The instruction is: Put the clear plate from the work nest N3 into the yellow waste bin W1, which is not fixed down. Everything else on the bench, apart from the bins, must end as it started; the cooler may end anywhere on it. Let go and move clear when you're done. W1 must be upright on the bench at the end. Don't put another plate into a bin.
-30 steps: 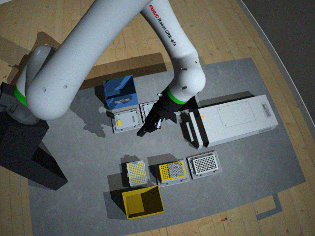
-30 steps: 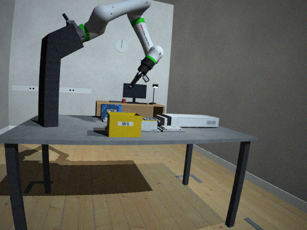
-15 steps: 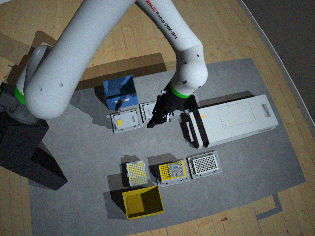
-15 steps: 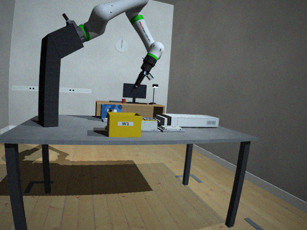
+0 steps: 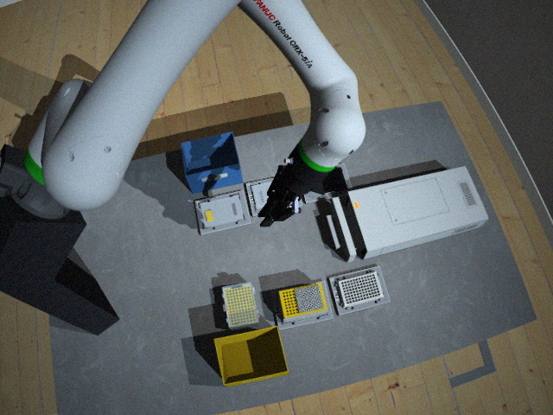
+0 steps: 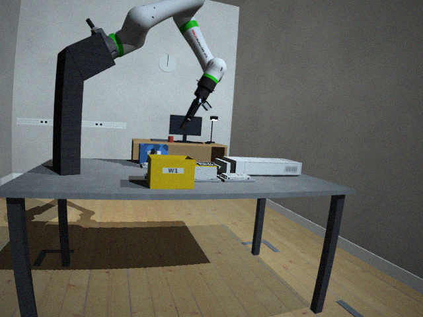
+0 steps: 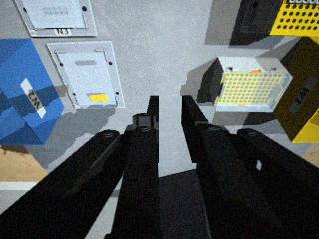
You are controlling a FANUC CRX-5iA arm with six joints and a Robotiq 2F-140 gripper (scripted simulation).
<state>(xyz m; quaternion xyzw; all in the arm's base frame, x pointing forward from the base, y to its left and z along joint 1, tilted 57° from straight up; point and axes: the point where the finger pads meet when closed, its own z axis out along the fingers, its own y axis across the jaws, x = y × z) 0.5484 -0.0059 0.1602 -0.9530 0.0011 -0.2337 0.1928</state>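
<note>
The work nest N3 shows at the top left of the wrist view, with a pale clear plate [image 7: 56,10] lying in it. In the top view this nest [image 5: 258,194] is partly hidden under my gripper [image 5: 273,218]. The gripper hangs high above the bench, tilted. Its fingers stand a little apart with nothing between them. The yellow waste bin W1 [image 5: 250,354] stands upright and empty near the front edge of the bench. It also shows in the exterior view [image 6: 170,171] and at the right edge of the wrist view [image 7: 299,100].
A blue bin [image 5: 211,161] stands behind a nest with a yellow tag [image 5: 221,213]. A long white instrument [image 5: 402,209] lies to the right. In front are a box with yellow tips [image 5: 240,304], a yellow-and-black plate [image 5: 302,299] and a white well plate [image 5: 359,288].
</note>
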